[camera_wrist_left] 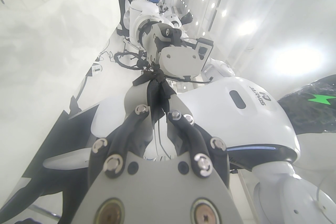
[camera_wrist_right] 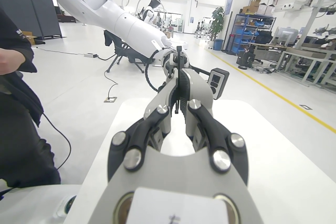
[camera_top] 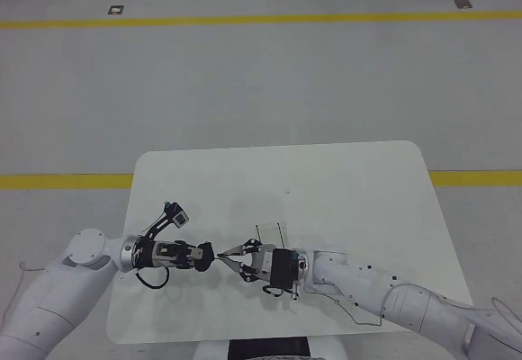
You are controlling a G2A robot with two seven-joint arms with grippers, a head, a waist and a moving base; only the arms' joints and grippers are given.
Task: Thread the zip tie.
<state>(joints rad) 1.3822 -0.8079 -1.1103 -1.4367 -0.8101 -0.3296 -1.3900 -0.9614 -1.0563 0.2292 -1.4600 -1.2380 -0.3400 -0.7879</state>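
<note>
right gripper (camera_wrist_right: pixel 180 75): reaches in from the table's right side, held level above the surface. its fingers are pressed together on the zip tie (camera_wrist_right: pixel 178 93), pinching the strap between the ribbed inner pads.
left gripper (camera_wrist_left: pixel 156 93): reaches in from the left side and points straight at the right gripper, so the two sets of tips face each other close together. its dark-padded fingers are drawn together. whether the tie is caught between them cannot be told.
zip tie: a thin black strap, lifted off the table and held where the two grippers meet. in the right wrist view it stands upright between the right gripper's pads. one end sticks out on the wrist side of the pads, and the other runs past the fingertips in front of the left gripper. in the top view it shows as a fine dark line bridging the small gap between the two grippers.
table (camera_top: pixel 333 180): white with rounded corners. both grippers sit over its middle part, well back from the near edge.
</note>
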